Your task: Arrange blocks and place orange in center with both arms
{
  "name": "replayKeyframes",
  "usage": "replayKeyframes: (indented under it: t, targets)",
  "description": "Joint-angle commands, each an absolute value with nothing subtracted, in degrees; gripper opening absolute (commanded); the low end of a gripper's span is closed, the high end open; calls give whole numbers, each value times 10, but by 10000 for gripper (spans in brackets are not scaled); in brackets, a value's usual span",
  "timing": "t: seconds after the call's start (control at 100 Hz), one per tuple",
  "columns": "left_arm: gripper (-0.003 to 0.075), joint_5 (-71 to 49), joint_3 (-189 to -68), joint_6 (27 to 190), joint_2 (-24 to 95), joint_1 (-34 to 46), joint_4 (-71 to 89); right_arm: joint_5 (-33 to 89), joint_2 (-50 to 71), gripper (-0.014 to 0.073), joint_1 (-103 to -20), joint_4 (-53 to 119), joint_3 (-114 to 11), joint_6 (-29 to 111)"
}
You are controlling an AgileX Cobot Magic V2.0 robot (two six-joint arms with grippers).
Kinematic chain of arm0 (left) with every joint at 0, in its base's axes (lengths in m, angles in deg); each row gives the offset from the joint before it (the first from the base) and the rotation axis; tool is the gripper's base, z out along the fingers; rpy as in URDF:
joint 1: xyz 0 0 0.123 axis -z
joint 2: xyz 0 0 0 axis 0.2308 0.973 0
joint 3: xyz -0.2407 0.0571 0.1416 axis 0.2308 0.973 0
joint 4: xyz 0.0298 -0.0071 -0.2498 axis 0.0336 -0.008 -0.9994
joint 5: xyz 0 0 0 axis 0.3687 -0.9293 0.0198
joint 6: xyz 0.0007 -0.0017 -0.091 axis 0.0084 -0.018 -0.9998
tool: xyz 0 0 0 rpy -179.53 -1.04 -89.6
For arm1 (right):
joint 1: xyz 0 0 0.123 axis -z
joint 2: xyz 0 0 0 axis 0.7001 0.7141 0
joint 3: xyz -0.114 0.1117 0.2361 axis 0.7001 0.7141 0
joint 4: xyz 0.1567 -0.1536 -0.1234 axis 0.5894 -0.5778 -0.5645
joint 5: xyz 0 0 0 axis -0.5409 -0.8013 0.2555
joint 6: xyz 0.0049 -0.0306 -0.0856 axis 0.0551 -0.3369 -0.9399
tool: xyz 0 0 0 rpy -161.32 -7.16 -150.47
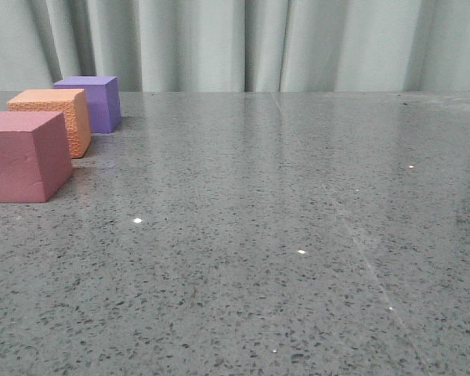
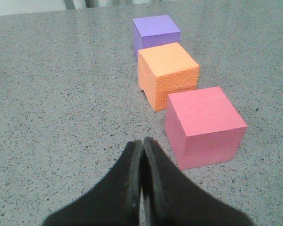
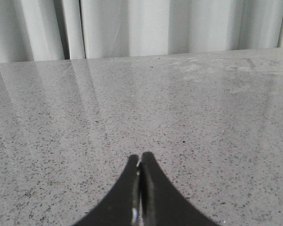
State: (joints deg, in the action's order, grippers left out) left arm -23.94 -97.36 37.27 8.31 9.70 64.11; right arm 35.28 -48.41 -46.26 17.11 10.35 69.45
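Note:
Three foam cubes stand in a row at the table's left side. The pink-red cube is nearest, the orange cube with its grainy surface is in the middle, and the purple cube is farthest. The left wrist view shows the same row: pink-red, orange with a notch on its lower edge, purple. My left gripper is shut and empty, just short of the pink-red cube. My right gripper is shut and empty over bare table. Neither gripper shows in the front view.
The grey speckled tabletop stretches to the right of the cubes. A pale curtain hangs behind the table's far edge.

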Motion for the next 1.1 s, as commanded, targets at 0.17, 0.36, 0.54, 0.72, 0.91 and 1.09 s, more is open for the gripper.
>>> replayKeyframes:
  t: [0.17,0.36,0.54,0.72,0.91,1.09]
  targets:
    - [-19,-202,-988,373,83,96,650,399,-479,-67,-461,173,95,690]
    - [-19,-202,-988,373,83,96,650,399,-479,-67,-461,173,95,690]
    - [-19,-196,-988,373,83,96,662,399,-479,-67,-461,173,95,690]
    - [-19,-114,-965,374,68,95,672,399,-479,-67,-461,173,95,690]
    - [-19,-51,-922,432,29,50,598,399,-479,-67,-461,173,95,690]
    - [-19,36,-866,559,-5,-29,479,399,-479,-67,-461,173,95,690]
